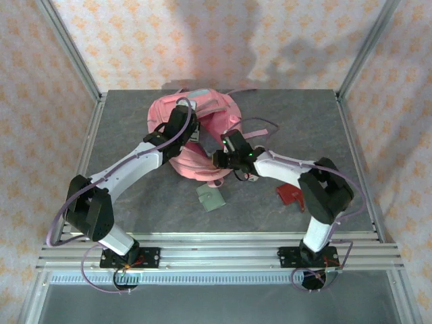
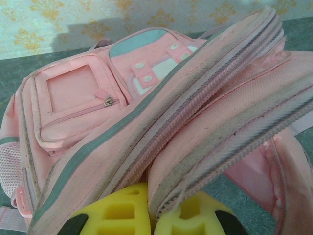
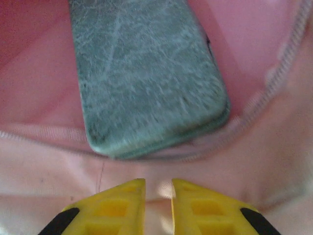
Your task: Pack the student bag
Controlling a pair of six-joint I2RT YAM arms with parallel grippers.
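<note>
**Q:** Starting at the near edge of the table [image 1: 317, 128], what lies unpacked?

**A:** At least three items. A green flat piece [image 1: 210, 197] sits just on the near side of the bag, about midway across. A red item [image 1: 290, 194] lies toward the near right, close beside the right arm. A red-and-white one lies by the right gripper. I cannot identify any of them.

**Q:** The right gripper [image 3: 158, 183]?

**A:** It is at the bag's near lip. Its fingers are a narrow gap apart with nothing between them. Just beyond the tips, a scuffed grey-green case [image 3: 146, 78] rests on pink lining inside the opening.

**Q:** And farther back?

**A:** The left gripper [image 2: 152, 198] is clamped on the zip edge and holds the mouth up. The student bag [image 1: 212, 111] lies between the table's middle and its far edge. Its front pocket is zipped and its patch faces up.

**Q:** Progress?

**A:** My judgement is that packing is partly done. One case is in, at least three items are out on the table, and the main zip is undone. All of these items have to go in, and then the zip needs closing.
</note>
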